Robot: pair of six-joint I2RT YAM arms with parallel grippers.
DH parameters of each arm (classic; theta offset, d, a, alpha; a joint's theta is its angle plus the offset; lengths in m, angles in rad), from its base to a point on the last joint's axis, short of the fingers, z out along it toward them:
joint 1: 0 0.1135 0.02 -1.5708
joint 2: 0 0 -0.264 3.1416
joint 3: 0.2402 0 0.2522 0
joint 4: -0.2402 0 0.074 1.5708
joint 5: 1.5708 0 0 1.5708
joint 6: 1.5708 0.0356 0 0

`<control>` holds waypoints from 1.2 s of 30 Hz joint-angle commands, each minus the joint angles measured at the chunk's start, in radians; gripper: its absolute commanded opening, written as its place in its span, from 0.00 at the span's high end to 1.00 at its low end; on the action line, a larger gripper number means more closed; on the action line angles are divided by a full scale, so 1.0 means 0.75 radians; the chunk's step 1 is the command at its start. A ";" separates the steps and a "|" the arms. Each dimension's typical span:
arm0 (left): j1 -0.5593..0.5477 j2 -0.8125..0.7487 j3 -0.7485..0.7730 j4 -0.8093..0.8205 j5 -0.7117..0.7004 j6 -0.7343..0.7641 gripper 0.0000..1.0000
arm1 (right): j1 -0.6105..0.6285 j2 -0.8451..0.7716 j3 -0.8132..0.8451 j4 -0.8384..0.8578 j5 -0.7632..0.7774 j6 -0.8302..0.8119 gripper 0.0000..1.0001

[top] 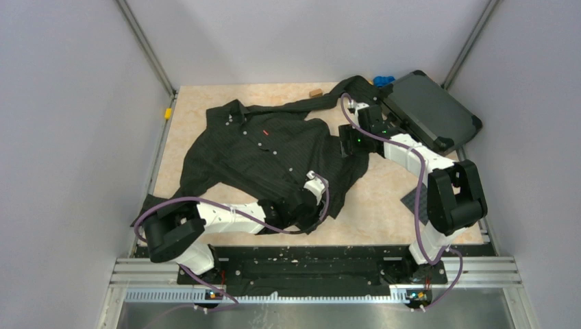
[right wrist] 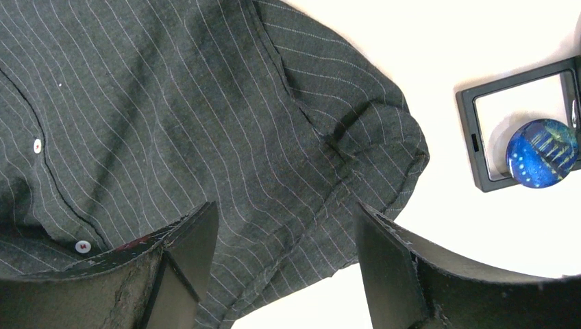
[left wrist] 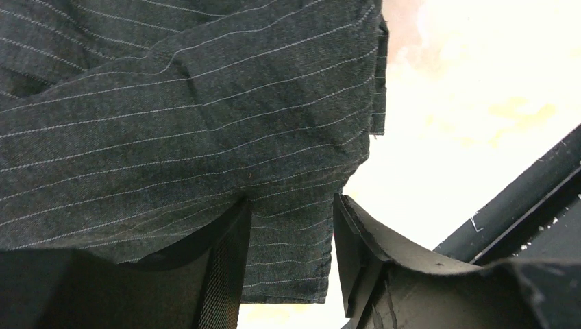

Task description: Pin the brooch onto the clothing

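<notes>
Left gripper (left wrist: 288,205) is seen about half open, jaws set either side of a hem flap of the clothing (left wrist: 171,123), lower centre of the left wrist view. A firm pinch cannot be confirmed. Right gripper (right wrist: 284,212) is held wide open and empty above the clothing, lower centre of the right wrist view. The brooch (right wrist: 541,153) is found at the right edge of that view, resting on a small black frame box (right wrist: 479,147) on the table (right wrist: 445,41). It is near the cloth's edge, not touching it, and apart from both grippers. Task is judged barely begun: the cloth is only being readied, and the brooch is not yet picked up, carried over or pinned.
</notes>
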 commanded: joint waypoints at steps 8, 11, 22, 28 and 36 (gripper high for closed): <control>-0.068 0.082 0.099 -0.084 -0.169 -0.132 0.51 | 0.003 0.051 0.052 0.050 0.036 -0.040 0.26; -0.073 0.094 0.106 -0.129 -0.181 -0.150 0.51 | 0.000 0.108 0.098 0.050 0.036 -0.066 0.26; -0.073 0.149 0.122 -0.174 -0.177 -0.206 0.82 | -0.010 0.294 0.231 0.084 0.021 -0.093 0.31; -0.073 0.149 0.123 -0.197 -0.152 -0.204 1.00 | -0.020 0.382 0.279 0.078 0.023 -0.069 0.50; -0.086 0.052 0.070 -0.226 -0.081 -0.202 1.00 | -0.038 0.438 0.337 0.065 0.109 -0.013 0.94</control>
